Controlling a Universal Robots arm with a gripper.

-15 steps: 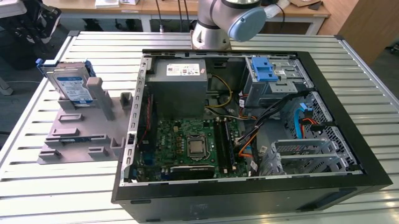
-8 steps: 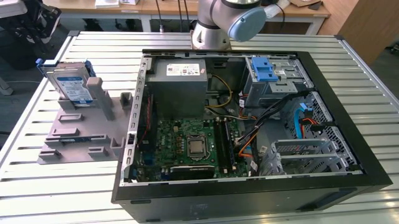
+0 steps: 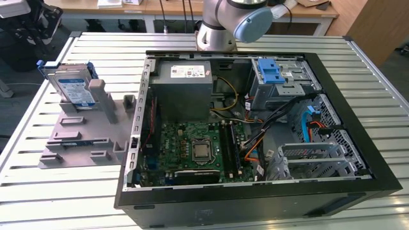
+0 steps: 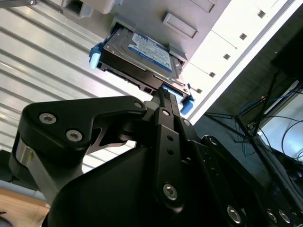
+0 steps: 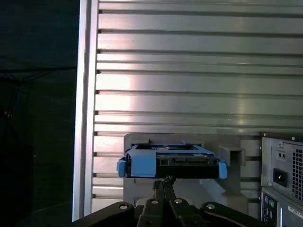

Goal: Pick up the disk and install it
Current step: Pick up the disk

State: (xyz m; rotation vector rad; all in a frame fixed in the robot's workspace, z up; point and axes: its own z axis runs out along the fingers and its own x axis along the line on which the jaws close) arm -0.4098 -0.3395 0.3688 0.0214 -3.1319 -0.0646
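Exterior view: the disk [image 3: 72, 88] stands on edge in a grey rack [image 3: 76, 132] on the slatted table [image 3: 64, 191], at the exterior view's left of the open computer case [image 3: 243, 201]. Both wrist views: I see the gripper [image 5: 164, 181] with its fingers pressed together, pinching nothing. Its tips are up clear of the disk's blue-framed edge, and they do not touch it.

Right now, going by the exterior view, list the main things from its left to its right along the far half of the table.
The disk standing in the grey holder → grey power-supply box → blue latch piece on the silver drive cage.
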